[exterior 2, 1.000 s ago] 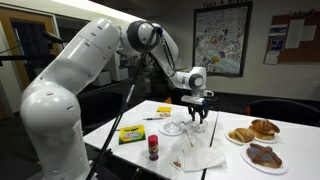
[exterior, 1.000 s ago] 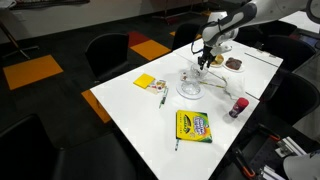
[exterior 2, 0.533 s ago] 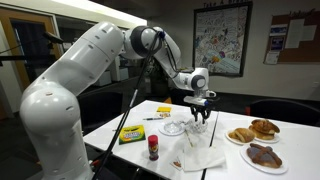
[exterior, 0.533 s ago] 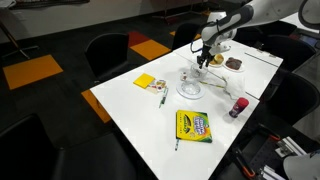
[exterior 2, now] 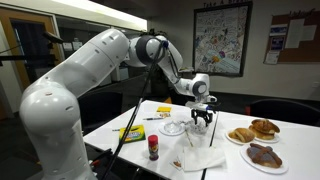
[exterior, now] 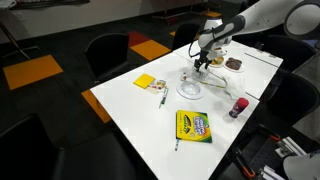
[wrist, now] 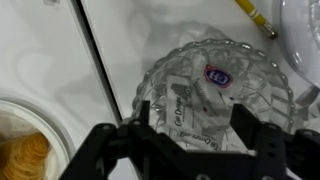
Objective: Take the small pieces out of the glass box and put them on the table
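Hovering above the glass box (wrist: 250, 60), the gripper (wrist: 185, 150) has its fingers (wrist: 258, 150) spread wide — likely to straddle a small wrapped piece (wrist: 218, 75) inside.

The arm (exterior 2: 85, 80) is glossy white, made of thick rounded segments with darker joints. Its gripper (exterior 2: 203, 122) is black, with angular, chunky fingers.

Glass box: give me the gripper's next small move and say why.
Probably lower straight down, jaws open. In the wrist view the gripper hangs open above the glass box, straddling the small pieces lying inside; nothing is held yet, so it likely must descend around one piece before closing.
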Action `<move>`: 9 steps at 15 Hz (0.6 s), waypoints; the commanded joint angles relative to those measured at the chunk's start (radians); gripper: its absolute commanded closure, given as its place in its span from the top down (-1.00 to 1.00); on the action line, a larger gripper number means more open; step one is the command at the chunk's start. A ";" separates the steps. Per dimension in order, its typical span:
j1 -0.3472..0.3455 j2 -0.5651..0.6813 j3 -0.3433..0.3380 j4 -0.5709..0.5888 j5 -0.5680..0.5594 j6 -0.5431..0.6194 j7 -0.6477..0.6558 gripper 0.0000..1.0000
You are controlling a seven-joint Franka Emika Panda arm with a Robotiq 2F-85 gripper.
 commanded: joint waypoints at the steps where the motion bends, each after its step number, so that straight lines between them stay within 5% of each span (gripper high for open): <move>1: -0.022 0.041 0.014 0.052 -0.003 0.014 -0.038 1.00; 2: -0.023 0.046 0.014 0.060 -0.005 0.013 -0.044 0.89; 3: -0.023 0.051 0.013 0.067 -0.008 0.013 -0.050 0.49; 9: -0.021 0.066 0.008 0.090 -0.016 0.015 -0.057 -0.28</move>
